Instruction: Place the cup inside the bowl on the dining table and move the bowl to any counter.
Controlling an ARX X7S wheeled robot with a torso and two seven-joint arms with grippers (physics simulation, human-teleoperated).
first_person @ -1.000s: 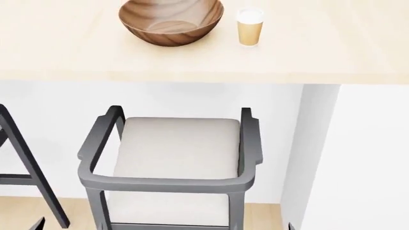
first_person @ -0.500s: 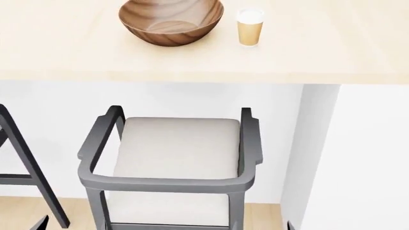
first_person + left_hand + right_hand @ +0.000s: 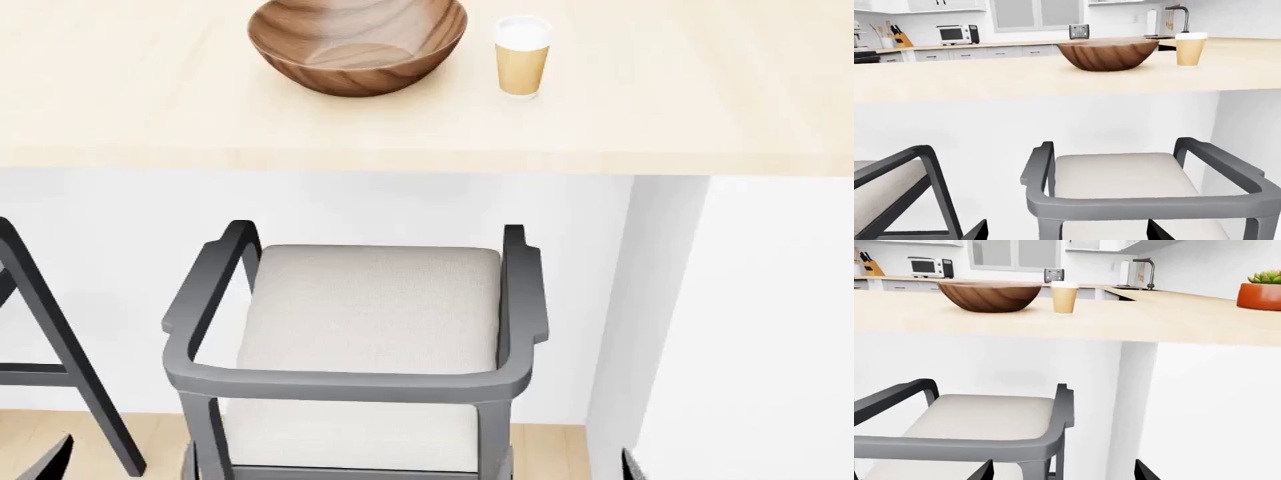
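Here's the dining table [image 3: 641, 120], pale cream wood, stretching across the far part of the head view, its near edge running straight from left to right. On it sits the bowl [image 3: 358, 45], brown with dark streaks, upright and with nothing showing inside it. Just to its right stands the cup [image 3: 522, 56], tan with a white lid, upright, close beside the bowl but not touching it; there is a clear strip of tabletop between them. Both sit well back from the table's near edge.

Below the table edge, a chair [image 3: 360, 350] with a dark grey frame and a pale cushion is tucked in front of the white panel under the table. A second chair [image 3: 40, 340] shows partly at the far left.

The left gripper [image 3: 1066, 231] shows only as two dark tips at the edge of its own wrist view, set wide apart, holding nothing, down at chair level and well short of the table. The right gripper [image 3: 1064, 471] is the same story: two dark tips spread apart, nothing between them, low beside the chair.

From the wrist views, the counter [image 3: 967, 46] runs along the far wall with a toaster oven [image 3: 955, 34] on it, and an orange plant pot [image 3: 1259, 294] stands on the table far to the right.
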